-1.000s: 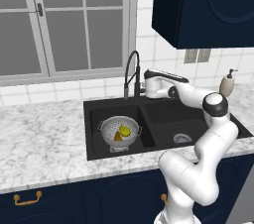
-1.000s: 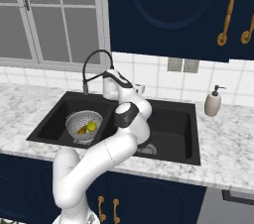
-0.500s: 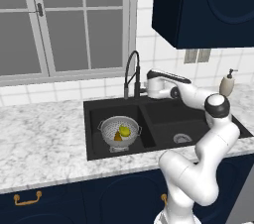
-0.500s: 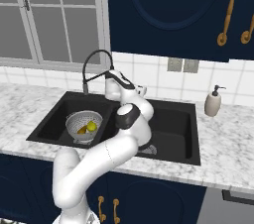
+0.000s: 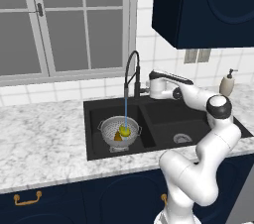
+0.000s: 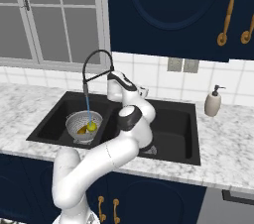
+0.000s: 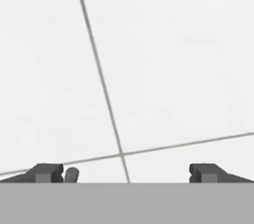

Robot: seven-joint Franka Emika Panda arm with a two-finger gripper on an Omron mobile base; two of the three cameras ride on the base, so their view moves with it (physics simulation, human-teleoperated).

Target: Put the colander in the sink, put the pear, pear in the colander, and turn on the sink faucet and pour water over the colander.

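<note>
A thin stream of water (image 5: 125,114) is poured from the sink faucet (image 5: 132,72) onto two pears (image 5: 122,132) in the colander (image 5: 119,133), set in the sink's (image 5: 163,111) left basin. The gripper (image 7: 126,173) is spread fully, empty, facing wall tiles (image 7: 168,59). The faucet lever could be knocked and the flow stopped.

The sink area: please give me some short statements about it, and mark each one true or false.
1. The colander stands in the left basin of the sink. True.
2. A water stream falls from the sink faucet into the colander. True.
3. The colander is empty. False: two pears lie in it.
4. The gripper is shut on a pear. False: it is open, holds nothing and faces the tiled wall.
5. The soap dispenser stands inside the right basin. False: it stands on the counter, right of the sink.
</note>
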